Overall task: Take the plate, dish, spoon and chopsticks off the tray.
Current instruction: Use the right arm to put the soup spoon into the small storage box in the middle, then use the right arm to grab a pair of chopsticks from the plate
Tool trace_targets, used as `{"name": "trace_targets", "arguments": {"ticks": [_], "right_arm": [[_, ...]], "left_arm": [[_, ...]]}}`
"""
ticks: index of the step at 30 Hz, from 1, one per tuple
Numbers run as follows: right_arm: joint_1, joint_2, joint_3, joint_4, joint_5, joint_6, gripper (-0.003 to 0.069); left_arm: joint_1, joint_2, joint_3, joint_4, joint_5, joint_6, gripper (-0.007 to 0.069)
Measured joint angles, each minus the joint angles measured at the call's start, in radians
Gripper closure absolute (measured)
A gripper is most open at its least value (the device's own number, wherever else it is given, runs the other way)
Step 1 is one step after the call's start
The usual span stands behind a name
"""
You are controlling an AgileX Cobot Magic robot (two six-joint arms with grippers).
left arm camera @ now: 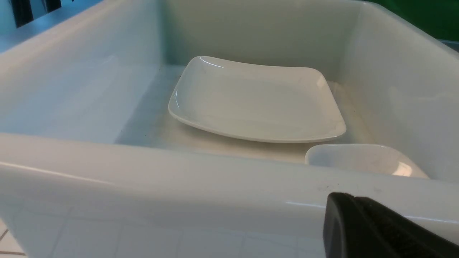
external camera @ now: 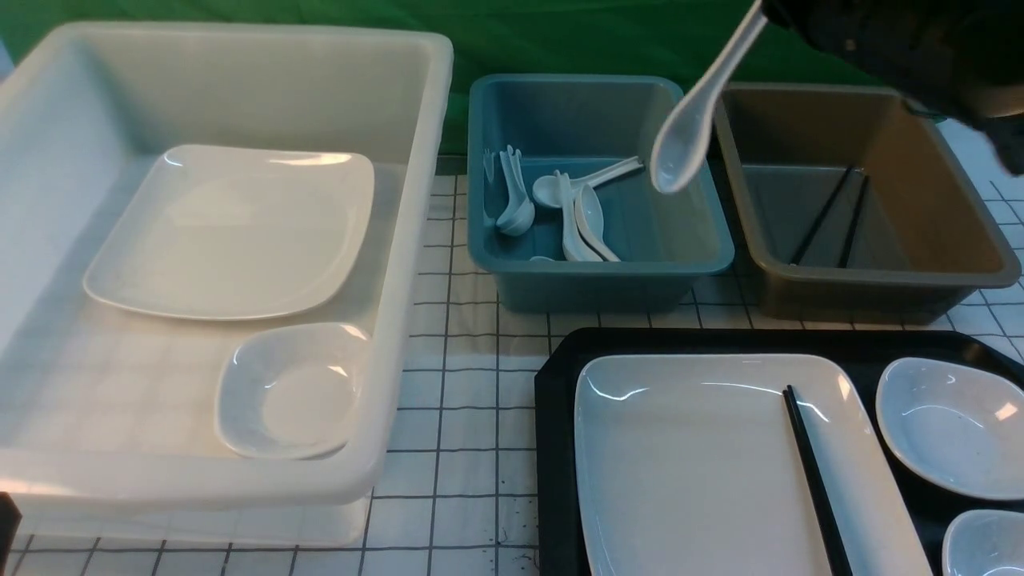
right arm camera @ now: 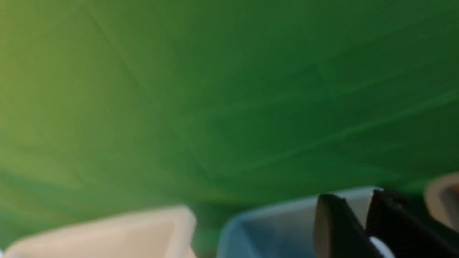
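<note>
The black tray [external camera: 554,416] lies at the front right. On it sits the large white plate [external camera: 688,472] with the black chopsticks [external camera: 810,468] lying across its right side. A small white dish [external camera: 948,428] is to the plate's right and another dish [external camera: 986,546] is at the corner. My right gripper [external camera: 770,10], at the top right, is shut on the handle of the white spoon [external camera: 694,128], which hangs bowl-down over the blue bin's right part. In the right wrist view the gripper [right arm camera: 353,200] pinches a sliver of spoon [right arm camera: 381,247]. My left gripper [left arm camera: 349,196] is shut and empty outside the white bin's front wall.
A big white bin [external camera: 416,240] at the left holds a large plate [external camera: 232,232] and a small dish [external camera: 292,392]. The blue bin [external camera: 600,276] holds several white spoons [external camera: 580,220]. A brown bin [external camera: 880,280] at the right holds black chopsticks [external camera: 824,216].
</note>
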Motion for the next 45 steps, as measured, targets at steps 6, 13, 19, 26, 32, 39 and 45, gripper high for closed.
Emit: {"name": "trace_targets", "arguments": {"ticks": [6, 13, 19, 26, 32, 39, 45], "right_arm": [[0.058, 0.191, -0.148, 0.001, -0.081, 0.020, 0.0489], [0.070, 0.388, -0.280, 0.002, -0.087, 0.020, 0.0424], [0.049, 0.393, -0.288, 0.005, 0.075, -0.037, 0.0278], [-0.043, 0.262, -0.288, 0.005, 0.533, -0.190, 0.0455], [-0.148, 0.013, -0.290, -0.024, 0.936, -0.244, 0.0629], [-0.195, -0.124, -0.297, -0.258, 1.365, -0.142, 0.0629], [-0.189, -0.125, -0.224, -0.285, 1.524, -0.100, 0.0629]], "left_arm": [[0.000, 0.000, 0.000, 0.000, 0.000, 0.000, 0.0620], [0.000, 0.000, 0.000, 0.000, 0.000, 0.000, 0.0620], [0.000, 0.000, 0.000, 0.000, 0.000, 0.000, 0.0620], [0.000, 0.000, 0.000, 0.000, 0.000, 0.000, 0.0620], [0.000, 0.000, 0.000, 0.000, 0.000, 0.000, 0.0620], [0.000, 0.000, 0.000, 0.000, 0.000, 0.000, 0.0620], [0.000, 0.000, 0.000, 0.000, 0.000, 0.000, 0.0615]]}}
